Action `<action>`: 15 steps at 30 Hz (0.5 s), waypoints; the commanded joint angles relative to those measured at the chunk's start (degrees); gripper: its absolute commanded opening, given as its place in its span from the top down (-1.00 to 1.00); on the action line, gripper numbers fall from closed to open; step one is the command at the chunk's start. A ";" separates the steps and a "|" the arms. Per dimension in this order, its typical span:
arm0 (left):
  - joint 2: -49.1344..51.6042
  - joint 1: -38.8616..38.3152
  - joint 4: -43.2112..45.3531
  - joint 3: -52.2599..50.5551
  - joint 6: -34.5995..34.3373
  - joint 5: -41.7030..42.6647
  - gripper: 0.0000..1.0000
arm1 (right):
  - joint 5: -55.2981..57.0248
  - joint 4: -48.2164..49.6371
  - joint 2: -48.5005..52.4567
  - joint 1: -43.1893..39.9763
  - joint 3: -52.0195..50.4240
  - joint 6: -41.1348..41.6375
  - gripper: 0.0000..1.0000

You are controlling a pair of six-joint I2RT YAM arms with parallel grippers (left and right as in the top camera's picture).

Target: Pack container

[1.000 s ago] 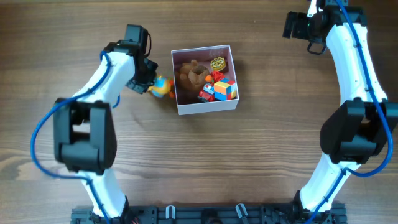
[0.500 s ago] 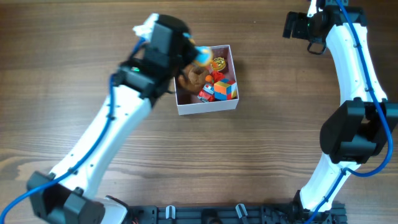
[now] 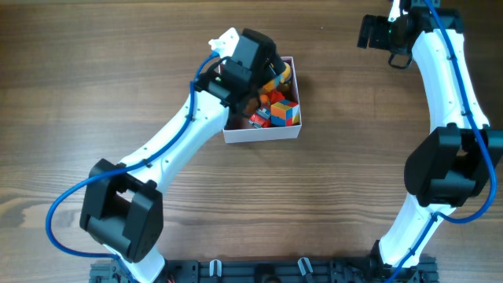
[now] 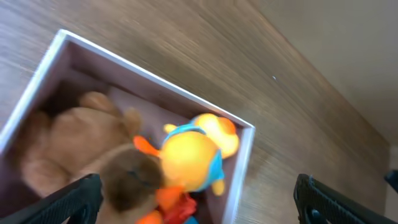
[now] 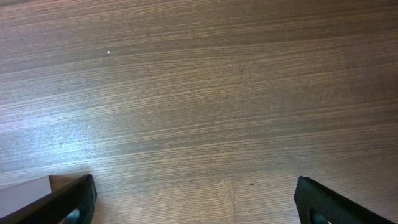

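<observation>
The container, a square white-walled box with a dusty-pink inside, sits on the wooden table a little behind centre. My left arm's wrist hangs over its back left part and hides some of it. In the left wrist view my left gripper is open, its black fingers wide apart. A yellow duck toy with blue trim lies free below them, next to a brown plush bear, inside the white rim. My right gripper is open over bare wood.
A colourful cube and a red-and-blue toy fill the container's front right. The right gripper hovers at the table's far right corner, well away from the box. A pale corner of something shows at the right wrist view's lower left.
My left arm swung from left of the container to above it, carrying the yellow duck. Its jaws then opened and the duck now lies inside. The right arm stayed still.
</observation>
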 commanded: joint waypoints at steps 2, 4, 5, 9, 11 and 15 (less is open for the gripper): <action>-5.57 2.16 -4.04 0.37 4.90 -1.07 -1.00 | -0.50 0.15 -1.27 -0.22 -0.15 -0.31 -0.99; -9.75 2.86 -7.56 0.37 6.69 -1.14 -1.00 | -0.50 0.15 -1.27 -0.22 -0.15 -0.31 -0.99; -12.04 3.23 -9.44 0.37 6.67 -1.05 -1.00 | -0.50 0.15 -1.27 -0.22 -0.15 -0.31 -0.99; -24.26 5.14 -19.52 0.37 6.64 -1.09 -0.99 | -0.50 0.15 -1.27 -0.22 -0.15 -0.28 -1.00; -30.62 5.86 -25.33 0.37 6.67 -2.05 -0.99 | -0.50 0.15 -1.27 -0.22 -0.15 -0.31 -1.00; -42.62 5.88 -34.97 0.22 6.99 -5.86 -1.00 | -0.50 0.15 -1.27 -0.22 -0.15 -0.31 -0.99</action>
